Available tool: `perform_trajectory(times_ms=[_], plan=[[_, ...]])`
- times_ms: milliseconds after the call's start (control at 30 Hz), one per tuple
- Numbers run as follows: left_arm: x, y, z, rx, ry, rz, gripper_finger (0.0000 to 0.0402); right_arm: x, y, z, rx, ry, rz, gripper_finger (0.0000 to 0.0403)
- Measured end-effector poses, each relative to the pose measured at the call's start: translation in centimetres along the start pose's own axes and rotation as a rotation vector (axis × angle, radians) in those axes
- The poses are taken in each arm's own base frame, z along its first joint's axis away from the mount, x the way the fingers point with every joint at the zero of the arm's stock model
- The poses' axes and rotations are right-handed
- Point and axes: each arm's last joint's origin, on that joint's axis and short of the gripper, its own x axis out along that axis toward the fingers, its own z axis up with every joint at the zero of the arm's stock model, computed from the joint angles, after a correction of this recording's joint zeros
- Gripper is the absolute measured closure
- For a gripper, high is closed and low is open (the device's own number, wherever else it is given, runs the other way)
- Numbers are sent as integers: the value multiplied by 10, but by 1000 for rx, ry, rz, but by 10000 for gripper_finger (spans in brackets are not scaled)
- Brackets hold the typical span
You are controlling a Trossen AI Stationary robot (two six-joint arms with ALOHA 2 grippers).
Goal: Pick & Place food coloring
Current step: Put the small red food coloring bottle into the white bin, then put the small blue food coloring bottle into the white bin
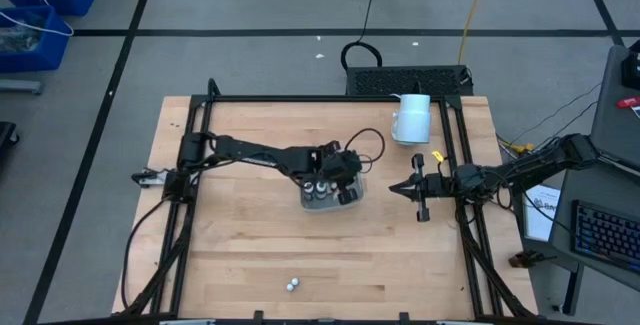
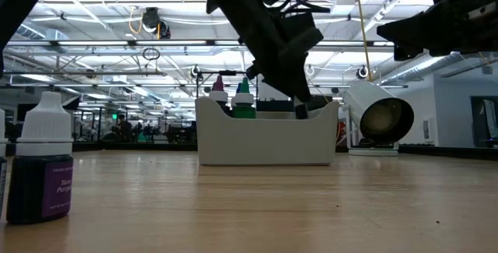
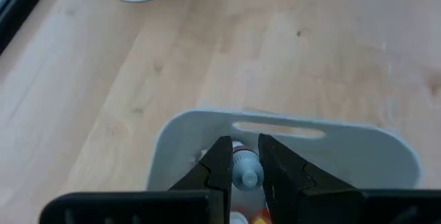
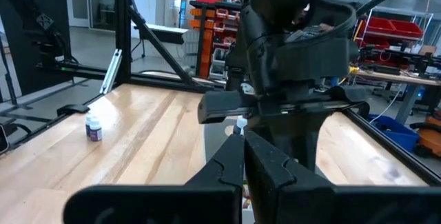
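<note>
A pale grey tray (image 1: 352, 197) stands mid-table with small food coloring bottles (image 1: 322, 187) upright in it; purple and green caps (image 2: 243, 99) show above its wall (image 2: 268, 144). My left gripper (image 3: 245, 156) reaches down into the tray, shut on one small bottle (image 3: 245, 169). Two bottles, one purple-labelled, stand together near the front edge (image 1: 292, 285). My right gripper (image 1: 398, 189) hovers shut to the right of the tray, holding nothing. My left gripper pinches a small white-tipped bottle (image 3: 246, 176) between its two fingers (image 3: 219, 165). The fingers slant down from the table's left, inside the tray. In the low view the tray's wall hides the bottle's lower end, so whether it stands on the tray floor I cannot tell.
A large white lamp stands on a round base at the far right, its mouth (image 2: 385, 119) facing the near edge. Black frame rails (image 1: 190, 165) run along the table's left, right and far sides. Bare wood spreads between the tray and the two bottles near the front edge.
</note>
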Motion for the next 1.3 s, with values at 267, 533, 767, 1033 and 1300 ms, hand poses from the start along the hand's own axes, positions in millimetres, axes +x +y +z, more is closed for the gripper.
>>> perform_trajectory(times_ms=[267,533,767,1033,1300], plan=[[6,8,-2,-22,26,-5,346,0,0,0,-4,0,-1,399],[31,6,-18,-23,93,15,346,0,0,0,-3,-5,-1,399],[34,7,-20,-20,99,18,338,0,0,0,-2,-5,-1,399],[34,7,-20,50,96,14,256,0,0,0,-3,-5,-1,399],[0,-1,-5,132,47,-11,217,0,0,0,-16,-5,-1,399]])
